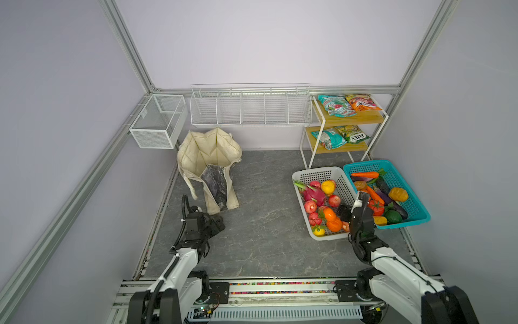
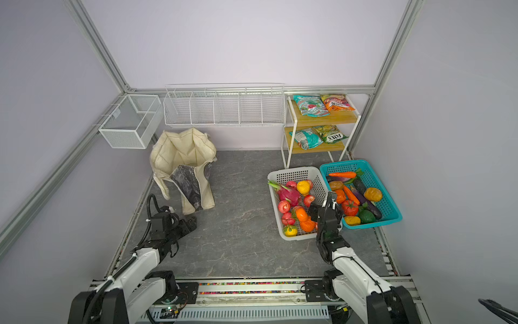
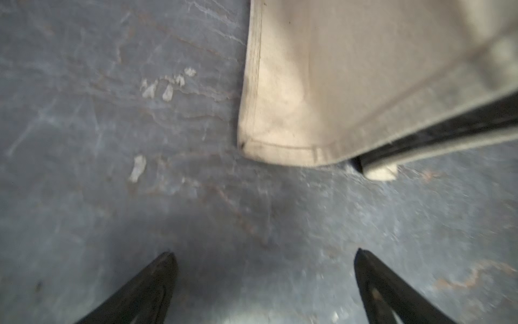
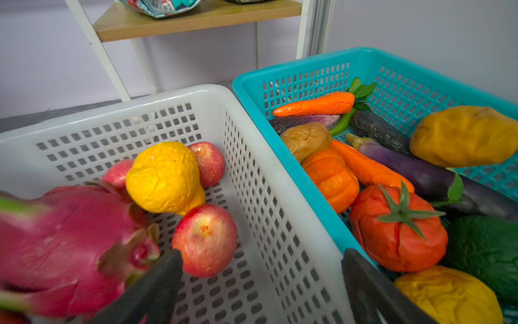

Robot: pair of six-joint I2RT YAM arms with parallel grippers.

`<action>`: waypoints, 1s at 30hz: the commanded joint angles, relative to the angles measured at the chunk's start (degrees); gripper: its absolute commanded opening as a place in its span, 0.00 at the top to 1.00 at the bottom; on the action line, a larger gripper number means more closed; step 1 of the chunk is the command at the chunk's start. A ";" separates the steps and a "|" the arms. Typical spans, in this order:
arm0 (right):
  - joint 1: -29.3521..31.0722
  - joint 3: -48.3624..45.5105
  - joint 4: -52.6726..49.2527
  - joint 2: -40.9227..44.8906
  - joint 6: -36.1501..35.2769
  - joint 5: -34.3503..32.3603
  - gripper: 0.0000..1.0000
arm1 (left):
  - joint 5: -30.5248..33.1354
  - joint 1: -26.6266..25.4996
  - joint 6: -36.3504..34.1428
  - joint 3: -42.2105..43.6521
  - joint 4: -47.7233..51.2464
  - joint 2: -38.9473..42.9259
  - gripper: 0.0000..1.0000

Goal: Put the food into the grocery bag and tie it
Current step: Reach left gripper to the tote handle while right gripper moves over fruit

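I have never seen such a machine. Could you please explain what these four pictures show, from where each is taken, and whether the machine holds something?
It is a robot with two arms, each ending in a two-finger gripper. Two pictures look down from above; two come from cameras on the wrists. On the grey table stand a cream grocery bag, a white basket of toy fruit, a teal basket of toy vegetables and a shelf with snack packets. The left gripper is open near the bag's bottom corner; the right gripper is open where the baskets meet. Nothing is held.
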State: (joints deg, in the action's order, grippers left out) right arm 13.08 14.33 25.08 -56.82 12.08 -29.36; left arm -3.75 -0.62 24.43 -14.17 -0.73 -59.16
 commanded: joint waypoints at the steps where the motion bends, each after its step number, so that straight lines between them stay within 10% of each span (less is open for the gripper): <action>1: -11.49 7.65 23.97 -30.11 -11.83 13.59 0.12 | 20.60 -3.20 -22.44 -7.98 -51.75 -29.78 0.01; 30: -11.41 7.65 23.96 -30.03 -11.81 13.63 0.12 | 21.19 -3.24 -22.19 -8.00 -51.83 -29.84 0.01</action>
State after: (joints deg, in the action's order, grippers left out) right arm 2.22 23.05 52.40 -84.62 1.06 -17.45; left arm 15.92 -3.51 3.73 -20.18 -48.36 -88.53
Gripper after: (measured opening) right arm 0.882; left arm 0.993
